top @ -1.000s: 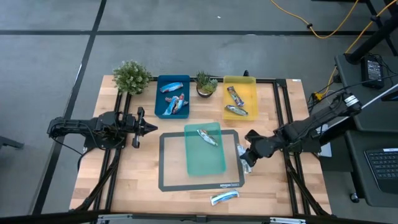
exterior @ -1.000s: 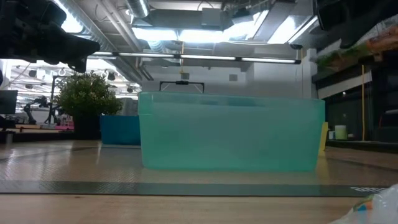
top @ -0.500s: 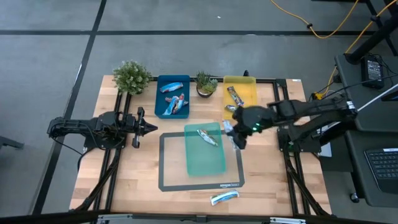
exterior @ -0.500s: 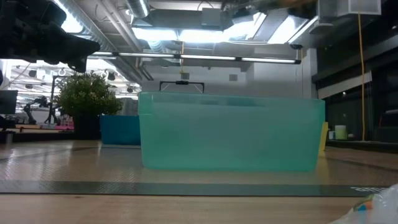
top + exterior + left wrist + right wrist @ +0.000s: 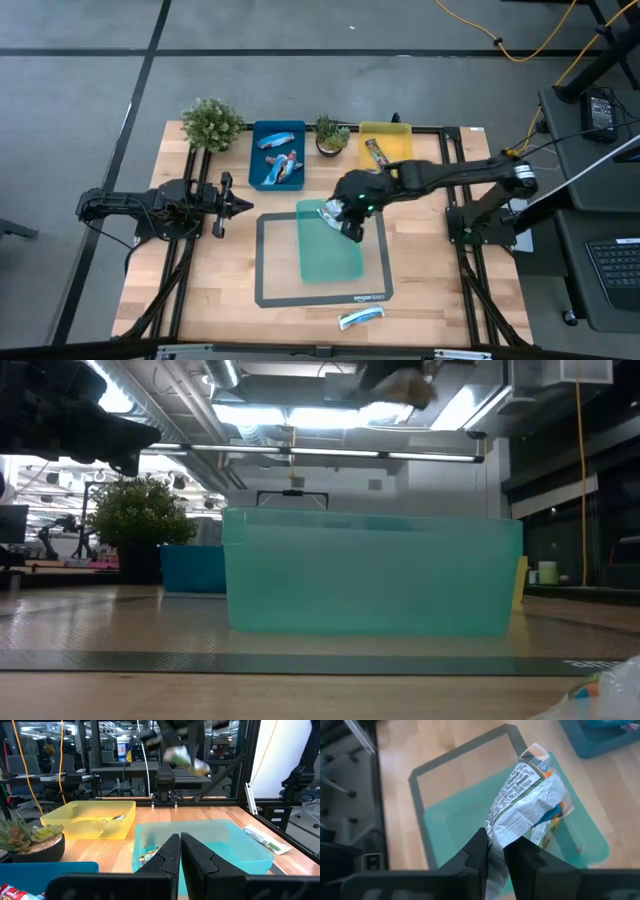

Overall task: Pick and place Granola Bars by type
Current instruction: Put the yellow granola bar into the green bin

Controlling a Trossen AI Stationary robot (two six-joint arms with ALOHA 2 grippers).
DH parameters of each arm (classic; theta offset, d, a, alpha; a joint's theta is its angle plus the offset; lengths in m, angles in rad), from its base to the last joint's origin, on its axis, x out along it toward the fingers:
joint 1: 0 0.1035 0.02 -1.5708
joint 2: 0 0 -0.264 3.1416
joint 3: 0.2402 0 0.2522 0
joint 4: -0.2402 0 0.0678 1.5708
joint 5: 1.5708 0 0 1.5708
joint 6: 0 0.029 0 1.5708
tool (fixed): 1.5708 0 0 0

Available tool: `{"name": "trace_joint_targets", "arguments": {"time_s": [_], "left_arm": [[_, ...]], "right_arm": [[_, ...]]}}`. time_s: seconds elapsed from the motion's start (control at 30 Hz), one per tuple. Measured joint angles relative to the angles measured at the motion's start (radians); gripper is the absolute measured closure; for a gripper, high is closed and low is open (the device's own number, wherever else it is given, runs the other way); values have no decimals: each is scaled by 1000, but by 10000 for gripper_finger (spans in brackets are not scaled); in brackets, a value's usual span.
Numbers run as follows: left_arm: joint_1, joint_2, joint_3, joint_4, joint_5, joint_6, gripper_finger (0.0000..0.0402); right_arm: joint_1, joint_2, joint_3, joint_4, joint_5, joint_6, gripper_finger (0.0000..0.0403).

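At the bottom of my right wrist view, the right gripper (image 5: 493, 851) pinches one end of a silvery-white granola bar (image 5: 527, 802), dangling over the teal tray (image 5: 465, 827). I judge the foil light, crinkly and slippery, so an end seam grip suits it. Left gripper (image 5: 240, 207), mid-left overhead, waits pressed together.

1. The bench (image 5: 220, 280) is pale wood with visible plank grain.
2. The mat (image 5: 268, 270) has a dark grey border.
3. Three trays: teal (image 5: 335, 260), blue (image 5: 262, 160), yellow (image 5: 400, 145).
4. The bar (image 5: 527, 802) in the dark right gripper (image 5: 494, 851) has a silvery-white wrapper with teal and orange patches.
5. The two potted plants (image 5: 211, 122) are green.
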Motion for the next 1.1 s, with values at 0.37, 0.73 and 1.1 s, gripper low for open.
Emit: {"name": "trace_joint_targets", "arguments": {"time_s": [0.37,0.73,1.1], "left_arm": [[0,0,0,0,0,0,389],[0,0,0,0,0,0,395],[0,0,0,0,0,0,390]], "right_arm": [[1,227,-9,16,-80,-50,339],[-71,326,-9,230,-91,-91,339],[-103,390,-10,262,-110,-49,339]]}}
